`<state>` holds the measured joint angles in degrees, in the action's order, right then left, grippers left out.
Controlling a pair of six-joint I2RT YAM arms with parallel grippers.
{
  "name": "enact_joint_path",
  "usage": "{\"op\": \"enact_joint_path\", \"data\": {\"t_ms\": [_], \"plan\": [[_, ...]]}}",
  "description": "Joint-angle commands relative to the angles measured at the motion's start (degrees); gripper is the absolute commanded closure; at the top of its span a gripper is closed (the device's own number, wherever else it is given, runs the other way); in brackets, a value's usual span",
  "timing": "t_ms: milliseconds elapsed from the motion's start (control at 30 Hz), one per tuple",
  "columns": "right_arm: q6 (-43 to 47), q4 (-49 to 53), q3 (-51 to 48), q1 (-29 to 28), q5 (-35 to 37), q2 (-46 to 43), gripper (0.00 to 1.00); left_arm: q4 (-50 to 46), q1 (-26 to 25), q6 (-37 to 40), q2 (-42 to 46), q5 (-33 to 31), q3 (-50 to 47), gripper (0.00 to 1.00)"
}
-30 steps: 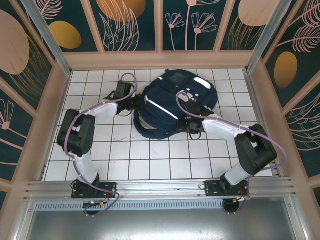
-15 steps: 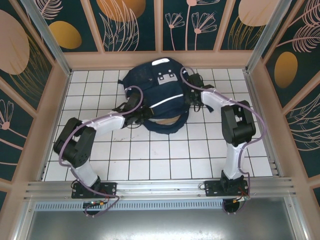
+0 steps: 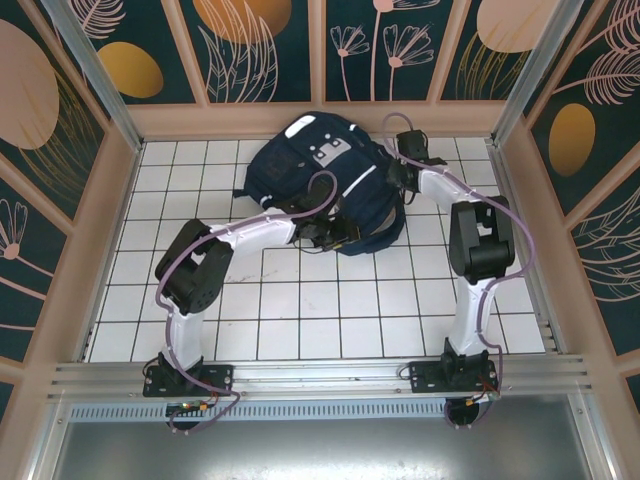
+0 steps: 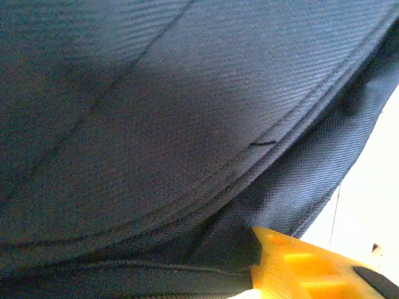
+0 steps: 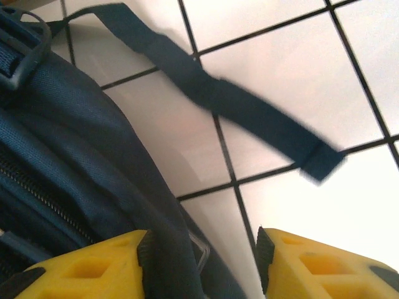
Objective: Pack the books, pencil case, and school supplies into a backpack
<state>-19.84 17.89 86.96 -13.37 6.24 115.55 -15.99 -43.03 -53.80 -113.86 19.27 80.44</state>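
Backpack (image 3: 320, 170) upper centre of top view. Left gripper (image 3: 335, 235) at its lower edge, jaw state unclear. Right gripper (image 5: 201, 249) parted, straddling right rim. Books, supplies likely inside; closing left.

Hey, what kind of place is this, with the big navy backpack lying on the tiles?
Probably a robot lab test cell, not a classroom: two white robot arms bolted to an aluminium rail, a white gridded tabletop, and boxed-in walls of dark teal floral panels.
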Motion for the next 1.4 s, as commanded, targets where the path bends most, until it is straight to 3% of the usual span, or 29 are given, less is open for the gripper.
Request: {"op": "enact_joint_path", "data": {"t_ms": [0, 333, 467, 667, 833, 933, 1133, 1367], "plan": [[-0.09, -0.66, -2.63, -3.93, -8.45, -5.48, 0.48, -3.52, -0.26, 5.47, 5.65, 4.19, 0.25, 0.56], [-3.61, -1.69, -10.17, -6.26, -7.08, -17.1, 0.44, -5.92, 11.78, 9.94, 17.96, 1.59, -8.52, 0.53], [-4.62, 0.0, -10.56, -9.71, -5.2, -18.62, 0.45, -2.97, 17.31, 10.94, 20.16, 5.08, -12.5, 0.53], [-7.32, 0.29, -11.93, -16.1, -3.78, -19.88, 0.45, -2.57, 24.25, 12.44, 18.53, 4.31, -15.55, 0.53], [-8.82, -1.34, -13.2, -23.06, -4.2, -19.54, 0.47, 3.63, 30.75, 11.19, 13.43, 5.55, -20.51, 0.5], [-8.71, -3.92, -14.71, -27.18, -4.35, -18.82, 0.48, 8.15, 31.87, 9.95, 10.24, 8.18, -20.97, 0.46], [-9.33, -5.76, -13.79, -33.27, -3.92, -15.7, 0.52, 12.06, 32.79, 8.88, 5.95, 7.13, -19.54, 0.45], [-9.97, -4.79, -12.36, -34.79, -4.05, -12.07, 0.52, 17.13, 35.02, 7.47, 6.04, 9.49, -20.32, 0.42]]}}
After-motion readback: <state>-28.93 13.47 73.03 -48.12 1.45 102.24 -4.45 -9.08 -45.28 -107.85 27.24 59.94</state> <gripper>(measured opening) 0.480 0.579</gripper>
